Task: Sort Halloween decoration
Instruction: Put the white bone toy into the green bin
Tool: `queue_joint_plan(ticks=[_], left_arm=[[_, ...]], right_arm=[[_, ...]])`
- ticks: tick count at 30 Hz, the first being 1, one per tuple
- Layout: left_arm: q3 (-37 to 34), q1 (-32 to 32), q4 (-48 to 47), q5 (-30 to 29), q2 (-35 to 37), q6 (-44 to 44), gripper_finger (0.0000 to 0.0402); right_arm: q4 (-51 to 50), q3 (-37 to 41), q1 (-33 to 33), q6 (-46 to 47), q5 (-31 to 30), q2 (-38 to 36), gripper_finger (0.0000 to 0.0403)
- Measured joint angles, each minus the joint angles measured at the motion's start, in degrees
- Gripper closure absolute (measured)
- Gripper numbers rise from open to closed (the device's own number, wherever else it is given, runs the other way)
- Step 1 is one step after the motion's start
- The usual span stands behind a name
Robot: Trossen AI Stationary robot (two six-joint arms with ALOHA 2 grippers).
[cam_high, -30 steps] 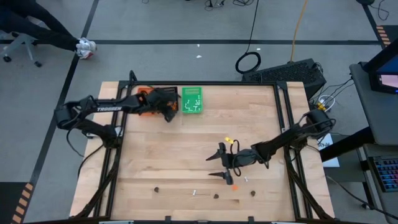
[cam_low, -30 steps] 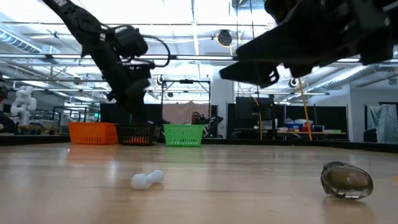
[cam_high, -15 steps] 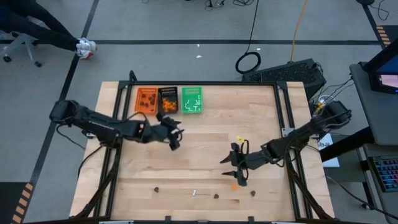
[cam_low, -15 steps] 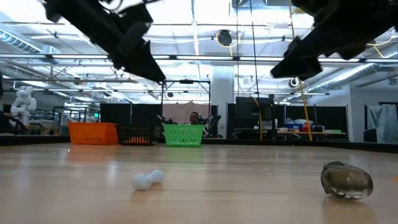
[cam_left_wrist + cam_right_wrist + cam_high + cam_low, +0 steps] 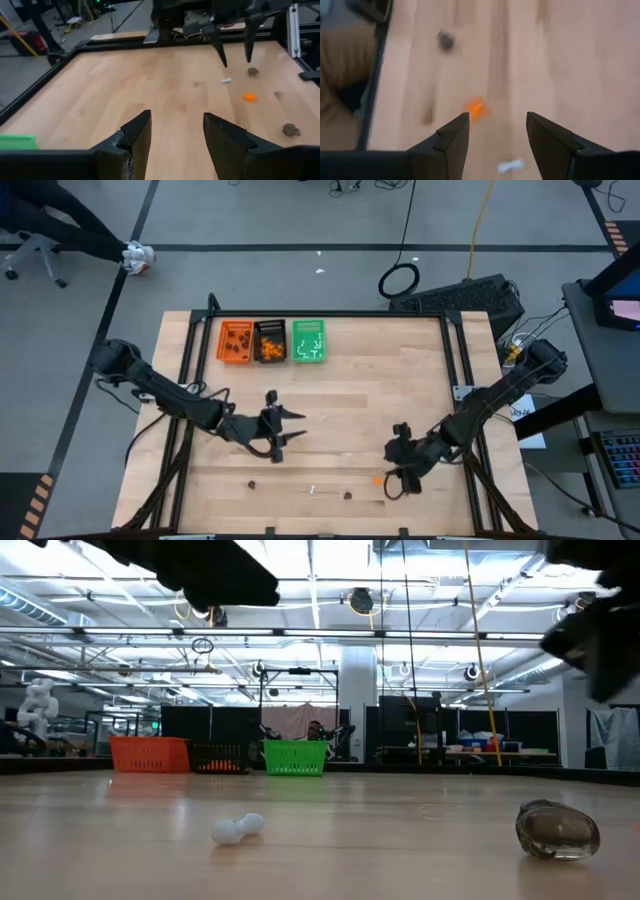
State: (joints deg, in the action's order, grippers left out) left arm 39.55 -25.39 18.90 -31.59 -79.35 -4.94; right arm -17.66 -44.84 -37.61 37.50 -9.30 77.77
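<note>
Right claw [image 5: 497,131] hovers parted, apparently just short of orange blob [image 5: 475,108].

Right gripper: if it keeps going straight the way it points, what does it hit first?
Most likely the orange trinket: it lies just ahead of the open right gripper, slightly off-centre toward one finger. Depth is unclear.

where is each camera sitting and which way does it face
High view: above, looking straight down on the light wooden table; both dark arms show, left end effector, right end effector.
Low view: table height, level across to the small orange, black and green trays; arms only as dark shapes overhead.
Left wrist view: forward past its own open fingers toward the right arm.
Right wrist view: down past its own open fingers.
Shared: both wrist views catch the tiny orange blob.
</note>
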Motion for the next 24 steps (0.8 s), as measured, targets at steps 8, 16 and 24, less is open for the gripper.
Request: queue_joint_plan(ticks=[8,16,24], left_arm=[[0.0,0.4,11.6,0.1,-8.2,5.4,0.0224],[0.0,0.7,13.8,0.1,-9.1,7.3,0.0224],[0.0,0.7,13.6,0.1,-9.1,7.2,0.0224]], right_arm=[[-6.5,-3.8,-4.4,9.8,-1.3,6.4,0.0219],[-7.8,-3.8,-7.3,9.7,-3.3,13.6,0.0218],[-11.7,-3.8,-7.6,6.9,-6.5,14.9,0.0228]])
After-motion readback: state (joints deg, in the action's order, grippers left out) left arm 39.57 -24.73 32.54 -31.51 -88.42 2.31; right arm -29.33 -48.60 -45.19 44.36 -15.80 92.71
